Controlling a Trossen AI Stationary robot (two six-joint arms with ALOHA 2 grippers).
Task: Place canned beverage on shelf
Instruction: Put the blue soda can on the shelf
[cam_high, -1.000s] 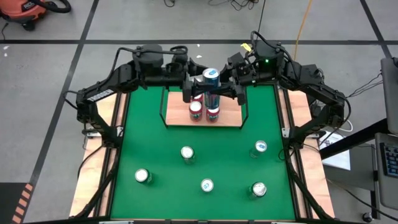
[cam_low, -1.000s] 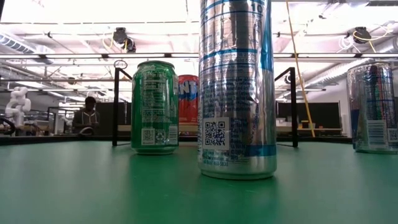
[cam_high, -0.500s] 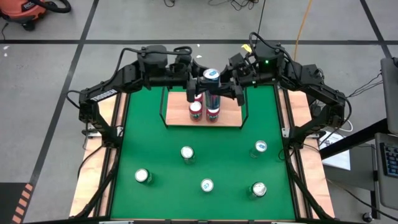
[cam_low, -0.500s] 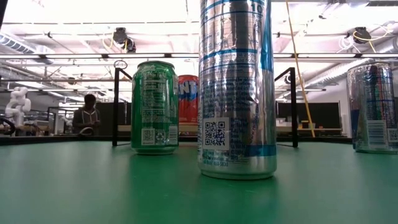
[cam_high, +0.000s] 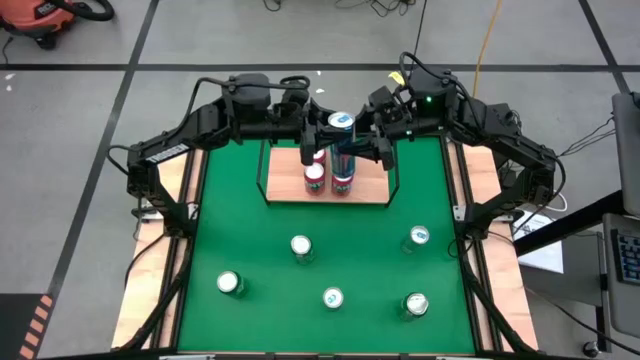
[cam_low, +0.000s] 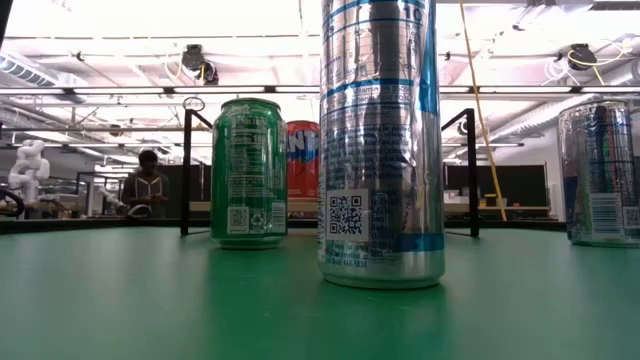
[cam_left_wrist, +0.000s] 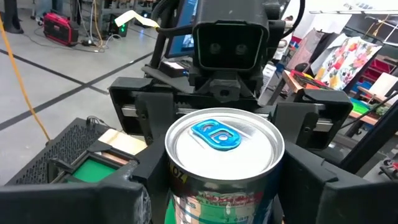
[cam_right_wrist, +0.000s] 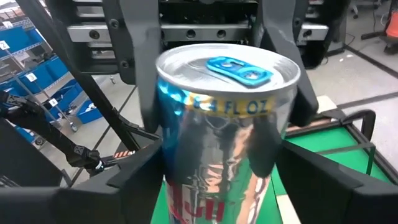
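The left hand (cam_high: 322, 135) has closed in on the can (cam_high: 340, 122); right hand (cam_high: 362, 138) is letting it go, its base hidden.

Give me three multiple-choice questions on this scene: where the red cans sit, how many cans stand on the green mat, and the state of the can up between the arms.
1. Where are the three red cans?
A. On the shelf
B. On the green mat
C. On the floor

2. How many cans stand on the green mat?
A. Three
B. Five
C. Seven

3. How is the blue-tabbed can between the left gripper and the right gripper?
A. Crushed
B. Lying flat
C. Upright, tab unopened

Answers:
1 A, all three stand on the wood board inside the black rails.
2 B, five tops show in the high view.
3 C, both wrist views show a flat, sealed lid.
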